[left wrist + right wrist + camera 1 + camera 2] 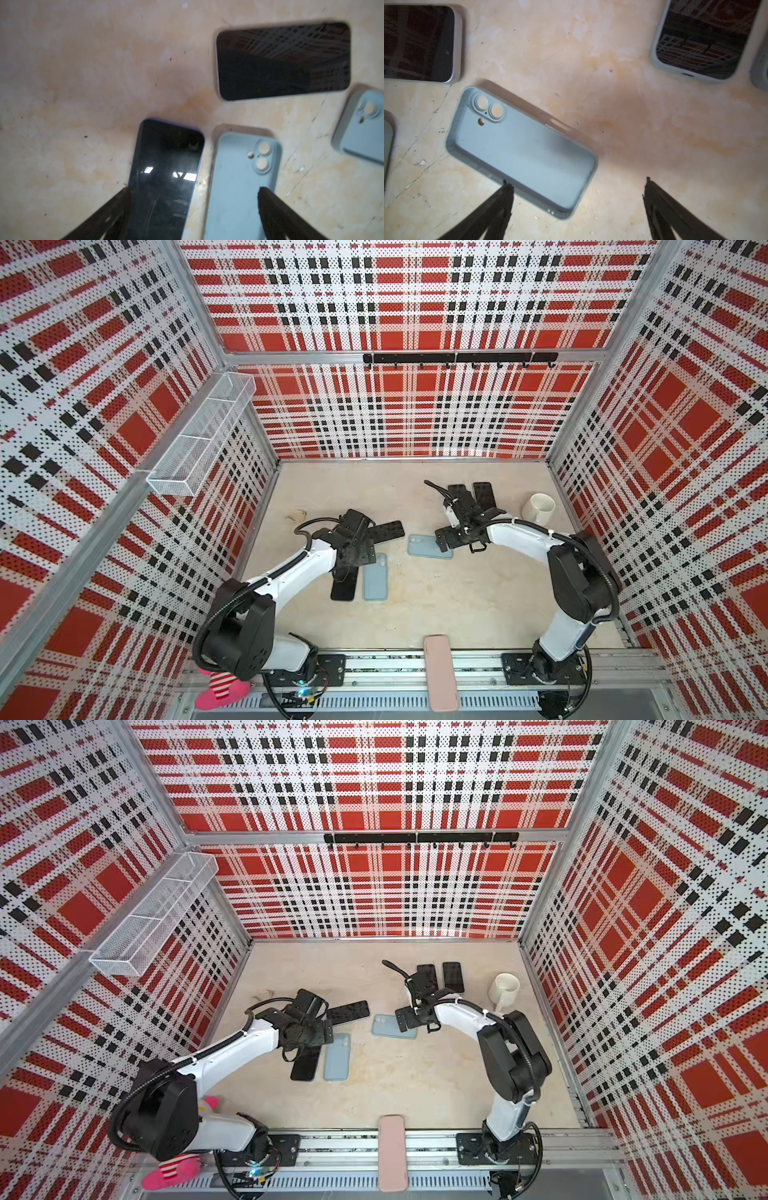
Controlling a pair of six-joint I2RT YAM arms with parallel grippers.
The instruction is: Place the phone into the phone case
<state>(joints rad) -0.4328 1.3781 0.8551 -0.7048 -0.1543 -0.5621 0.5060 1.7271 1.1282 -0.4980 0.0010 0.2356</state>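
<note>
Around the work on the pale surface [457, 614]: a cream mug [542, 508] at the right rear, a small beige scrap [297, 514] at the left, a pink case [441, 672] across the front rail, a pink plush toy [222, 691] at the front left corner; on the walls, a wire basket [199, 439] and a black hook rail [459, 358]. In both top views, the right arm's wrist over one end of the far empty case [420, 546] and part of one of the cased phones [428, 972]; the left arm's wrist over the top of the blue-edged phone [344, 591]. Counted: four phones, namely two cased phones side by side at the back, a silver-edged phone [384, 531] and the blue-edged phone near the left arm; two empty light-blue cases; one pink case; one mug. On the left hand [193, 189], fingers spread wide, nothing held, one tip at the blue-edged phone's long edge, the other above the near empty case [234, 187], just beside that phone. On the right hand [577, 182], fingers equally wide, nothing held, one tip over the far empty case's rim, contact not clear.
</note>
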